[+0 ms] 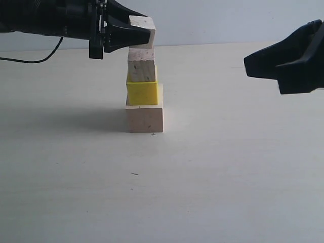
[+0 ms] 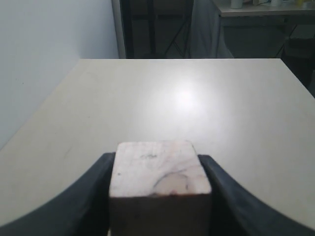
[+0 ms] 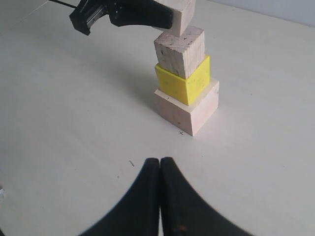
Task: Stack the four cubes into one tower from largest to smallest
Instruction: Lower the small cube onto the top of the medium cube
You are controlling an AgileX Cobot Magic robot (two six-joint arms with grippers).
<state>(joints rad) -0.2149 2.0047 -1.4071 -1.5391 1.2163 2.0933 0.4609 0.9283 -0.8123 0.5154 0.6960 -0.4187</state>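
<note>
We are finding the tiny cube positioned directly over the medium cube, yellow cube and large cube on the table. The left gripper is clamping it. The right gripper is hovering well apart, jaws pressed together, empty.

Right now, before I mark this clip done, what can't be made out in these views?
- Exterior view: whether the top cube touches the medium cube; the left gripper covers part of the seam.
- Left wrist view: everything beneath the top cube, hidden by the cube itself.
- Right wrist view: the top cube's upper part, cut off by the picture's edge.
</note>
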